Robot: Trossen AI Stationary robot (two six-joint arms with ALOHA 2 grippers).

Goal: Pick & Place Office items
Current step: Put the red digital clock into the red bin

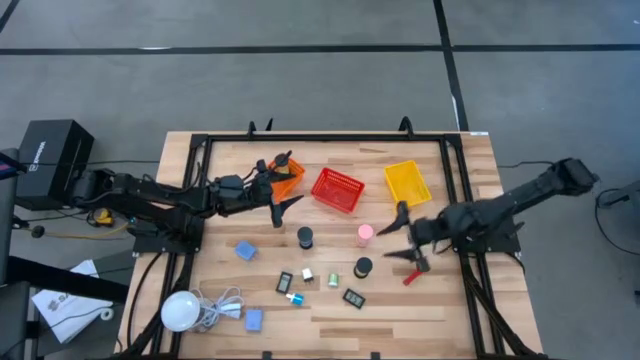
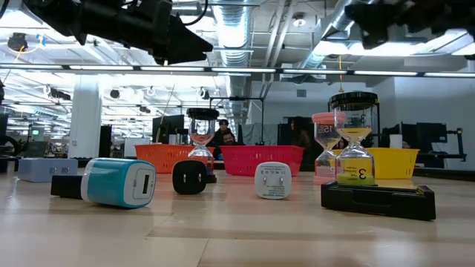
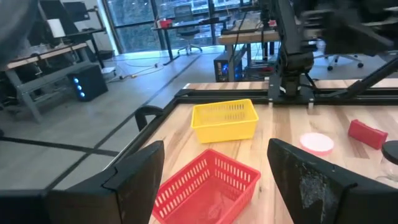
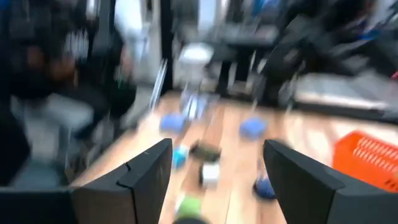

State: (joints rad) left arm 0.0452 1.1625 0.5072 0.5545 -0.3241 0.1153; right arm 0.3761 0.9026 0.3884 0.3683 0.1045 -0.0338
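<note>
The office items lie loose on the table: two black cylinders (image 1: 305, 237) (image 1: 362, 267), a pink cylinder (image 1: 366, 234), light-blue pieces (image 1: 246, 250) (image 1: 254, 320), flat black rectangles (image 1: 284, 283) (image 1: 354, 297), a red bar (image 1: 413, 277) and small green and white blocks (image 1: 332, 280). My left gripper (image 1: 284, 184) hangs open in the air beside the orange basket (image 1: 288, 172), pointing level at the red basket (image 3: 205, 186). My right gripper (image 1: 402, 236) is open above the table, right of the pink cylinder and beyond the red bar. Neither holds anything.
A red basket (image 1: 337, 190) and a yellow basket (image 1: 407, 183) stand at the far middle. A white bulb with a cable (image 1: 180, 310) lies at the near left corner. A black rail frame (image 1: 200, 150) runs round the table. A black box (image 1: 50, 160) sits off the left.
</note>
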